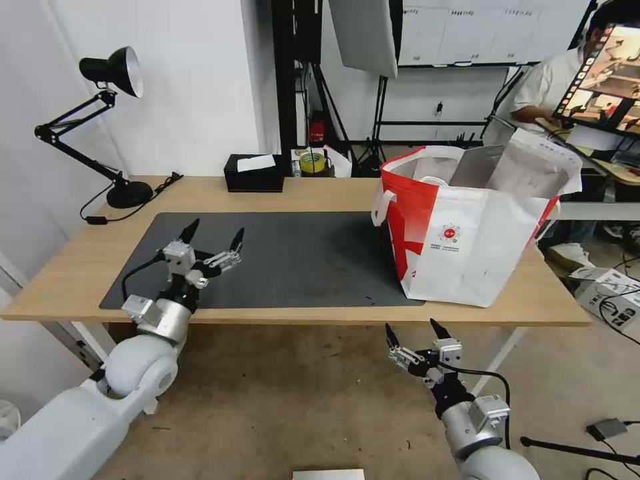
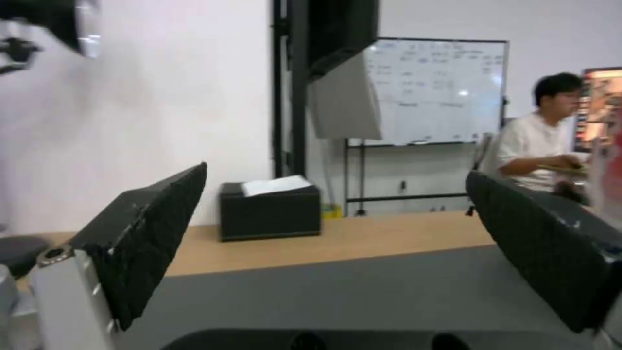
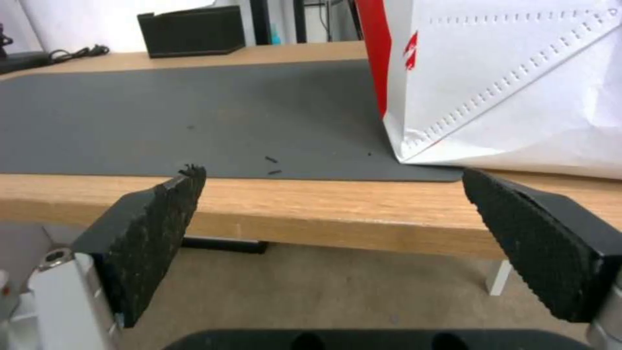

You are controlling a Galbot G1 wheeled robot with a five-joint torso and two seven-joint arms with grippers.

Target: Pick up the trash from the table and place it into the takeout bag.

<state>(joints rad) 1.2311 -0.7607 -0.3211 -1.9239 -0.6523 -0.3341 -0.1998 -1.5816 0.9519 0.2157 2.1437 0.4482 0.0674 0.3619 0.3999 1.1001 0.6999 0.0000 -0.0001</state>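
The takeout bag (image 1: pixel 467 233) bears a small round red logo with unreadable lettering beneath.

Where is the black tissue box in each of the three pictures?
Head view: the black tissue box sits at the far edge of the table, behind the dark grey mat.
Left wrist view: the box stands between the open left gripper fingers, beyond the mat.
Right wrist view: the box is beyond the mat's far edge.
Shared landmark: the mat.
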